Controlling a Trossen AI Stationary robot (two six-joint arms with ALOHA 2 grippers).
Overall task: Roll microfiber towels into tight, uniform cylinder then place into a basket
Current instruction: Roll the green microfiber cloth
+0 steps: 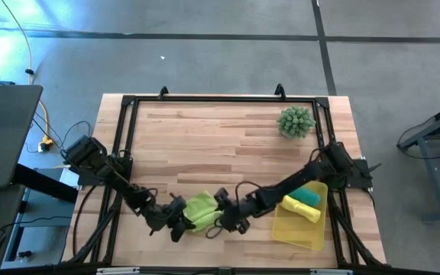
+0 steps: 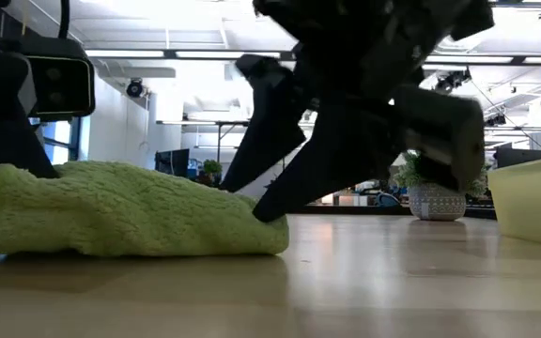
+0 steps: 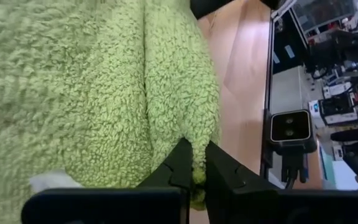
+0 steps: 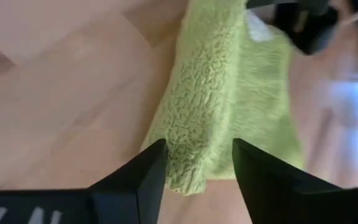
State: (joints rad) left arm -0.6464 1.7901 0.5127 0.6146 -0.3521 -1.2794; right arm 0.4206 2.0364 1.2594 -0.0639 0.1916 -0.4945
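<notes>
Two towels, one yellow [image 1: 300, 208] and one teal [image 1: 309, 197], already lie rolled in the basket [image 1: 290, 231] at the right near corner of the tabletop [image 1: 205, 145]; the lime green towel [image 1: 199, 211] is out on the wood near the front edge, between the two arms. Left end effector [image 3: 194, 177] is pinched tight on the towel's edge, probably to anchor that end so the roll cannot slacken or slide. Right end effector [image 4: 197, 168] sits at the opposite end, jaws spread with the folded end of the cloth lying between them but not squeezed, so it grips nothing just now. Cloth reads as a loose, lumpy roll in the low view, not yet a tight cylinder; my guess is the rolling step is unfinished. Spiky green plant [image 1: 296, 121] stands well apart at the far right.
</notes>
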